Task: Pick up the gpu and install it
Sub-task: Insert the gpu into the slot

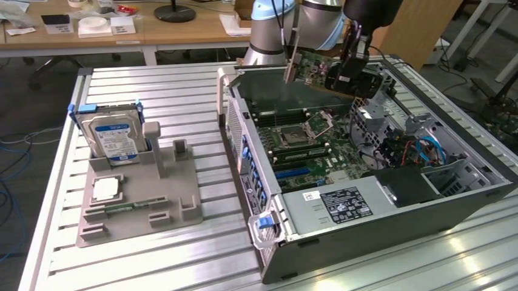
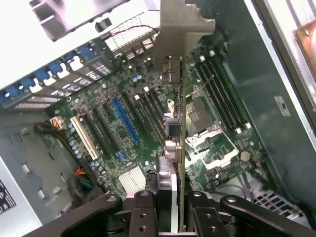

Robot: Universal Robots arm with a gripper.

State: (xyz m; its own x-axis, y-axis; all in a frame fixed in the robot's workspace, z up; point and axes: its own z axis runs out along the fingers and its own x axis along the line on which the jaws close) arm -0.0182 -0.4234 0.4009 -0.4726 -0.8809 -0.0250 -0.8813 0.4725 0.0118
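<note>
Clamping the gpu (image 2: 177, 44), the pincer (image 2: 170, 200) hides its gripped end above the motherboard (image 2: 123, 148).

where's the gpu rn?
Exterior view: the gpu is clamped in the pincer, held above the far end of the open computer case, over the motherboard, not seated.

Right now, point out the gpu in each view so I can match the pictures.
Exterior view: the gpu hangs in the tool above the far end of the open computer case.
Wrist view: the gpu stands edge-on, clamped in the tool, over the motherboard.
Shared landmark: the blue slot on the motherboard.
</note>
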